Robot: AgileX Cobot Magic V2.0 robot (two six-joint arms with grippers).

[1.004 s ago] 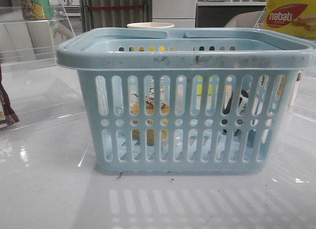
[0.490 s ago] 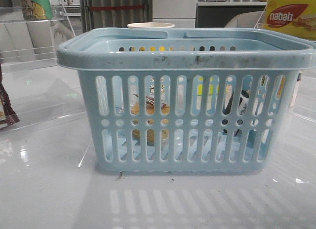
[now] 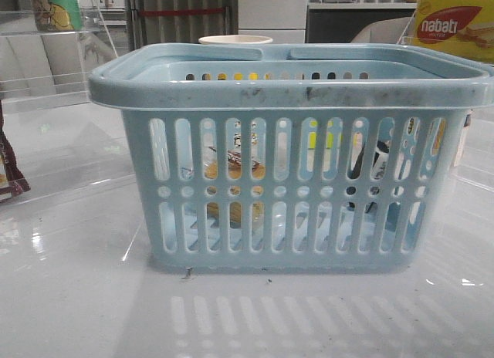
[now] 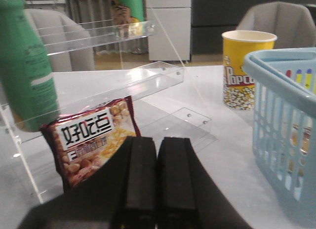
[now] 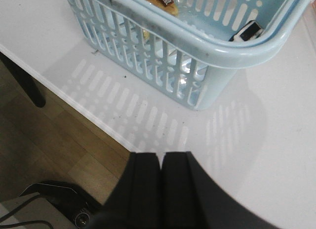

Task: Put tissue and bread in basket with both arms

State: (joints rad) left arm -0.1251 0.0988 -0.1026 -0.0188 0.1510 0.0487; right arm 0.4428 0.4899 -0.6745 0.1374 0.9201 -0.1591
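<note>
Both grippers are pressed together and hold nothing: the right gripper (image 5: 160,189) hangs near the table's near edge, the left gripper (image 4: 158,179) off to the left by a brown snack bag (image 4: 91,140). The basket (image 3: 289,84) sits mid-table. Through its slots the bread (image 3: 231,173) lies inside toward the left, the tissue (image 3: 370,161) inside toward the right. Behind the basket stands a popcorn cup (image 4: 242,68); far right, a nabati box (image 3: 451,26).

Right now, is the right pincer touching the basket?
Apart. The right wrist view shows the shut right pincer with bare white table between it and the basket.
</note>
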